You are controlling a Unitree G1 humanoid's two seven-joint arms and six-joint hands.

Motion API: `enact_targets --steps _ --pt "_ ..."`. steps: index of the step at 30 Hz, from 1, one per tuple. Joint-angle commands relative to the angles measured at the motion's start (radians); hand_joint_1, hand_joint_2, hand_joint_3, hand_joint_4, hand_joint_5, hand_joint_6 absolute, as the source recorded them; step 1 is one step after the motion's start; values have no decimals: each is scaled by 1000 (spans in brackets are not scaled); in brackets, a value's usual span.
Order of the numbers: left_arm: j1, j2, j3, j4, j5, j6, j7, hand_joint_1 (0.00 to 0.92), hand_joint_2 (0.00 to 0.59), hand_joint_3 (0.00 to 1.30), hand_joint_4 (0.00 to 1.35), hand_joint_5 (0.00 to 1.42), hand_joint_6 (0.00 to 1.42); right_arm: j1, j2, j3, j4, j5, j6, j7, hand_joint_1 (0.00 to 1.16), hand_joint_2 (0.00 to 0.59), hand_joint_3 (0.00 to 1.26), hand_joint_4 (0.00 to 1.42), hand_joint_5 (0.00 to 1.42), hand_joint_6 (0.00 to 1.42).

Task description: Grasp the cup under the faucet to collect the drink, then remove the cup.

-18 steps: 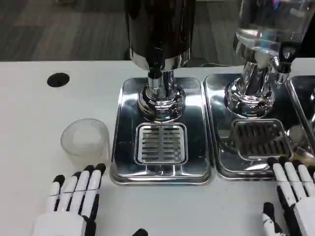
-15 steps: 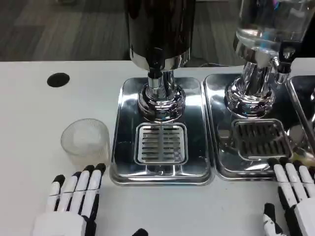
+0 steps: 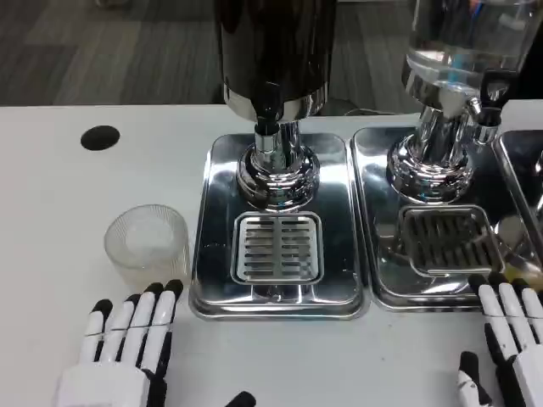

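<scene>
Slightly lower in view than before, the right hand (image 3: 512, 335) rests spread and empty. The left hand (image 3: 127, 343) lies flat, fingers together, just below the cup (image 3: 146, 243) on the bench (image 3: 51, 220).

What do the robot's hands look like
The left hand has a white back and slim white fingers with black tips and black bands at the joints. The right hand matches it: white segments, black tips, black along the sides.
</scene>
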Motion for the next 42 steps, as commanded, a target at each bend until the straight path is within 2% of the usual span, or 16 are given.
enact_targets --steps 1,12,15,17,20,24,31,36,42 --pt "1 1 -8 -5 15 -1 -6 0 127 47 0 103 44 9 1 -3 -15 0 0 -14 110 528 14 0 0 0" --pt "-19 -13 -7 -16 2 -34 7 0 118 47 0 93 44 39 6 -13 -59 -5 19 -17 111 528 14 0 0 0" --pt "-24 -11 1 -43 -8 -57 6 0 100 71 0 97 44 49 10 -22 -67 6 18 -24 111 528 14 0 0 0" --pt "-20 -12 21 -75 -27 -79 18 0 96 83 0 109 44 49 13 -25 -59 14 13 -27 111 528 14 0 0 0" --pt "-13 -17 54 -120 -55 -89 3 0 55 79 0 98 20 46 15 -22 -42 17 9 -29 112 528 11 0 0 0" --pt "-19 -27 134 -206 -137 -79 -92 0 43 58 0 83 0 38 14 -16 -32 20 6 -28 113 528 7 0 0 0" --pt "-90 -48 251 -231 -163 28 -226 0 35 57 0 74 0 34 15 -15 -40 23 9 -22 114 531 12 0 0 0" --pt "-154 -36 292 -196 -168 88 -318 0 31 57 0 70 1 38 15 -16 -38 28 7 -20 117 536 13 0 0 0" --pt "-233 -20 302 -125 -177 83 -357 0 17 93 0 87 26 34 18 -9 -27 27 7 -22 119 538 14 0 0 0"
